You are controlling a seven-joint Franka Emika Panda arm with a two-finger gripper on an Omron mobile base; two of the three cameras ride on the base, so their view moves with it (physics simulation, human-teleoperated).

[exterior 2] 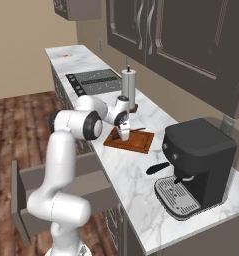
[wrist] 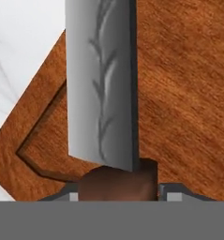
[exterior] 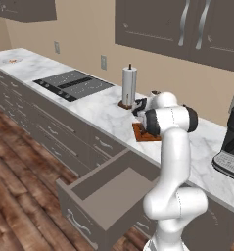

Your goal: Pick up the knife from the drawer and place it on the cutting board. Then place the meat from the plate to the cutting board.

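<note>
Gripper, centre frame: jaw state cannot be told; tips flank the dark brown handle of the broad grey-bladed knife over the reddish-brown grooved wooden cutting board. Probably rigid, blade-heavy, smooth; best grasped at the handle.

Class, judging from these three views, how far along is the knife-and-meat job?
Done: the knife is out of the open drawer. In hand: the end effector holds its handle over the cutting board, release apparently under way. Left: the meat, far down the counter on its plate.
</note>
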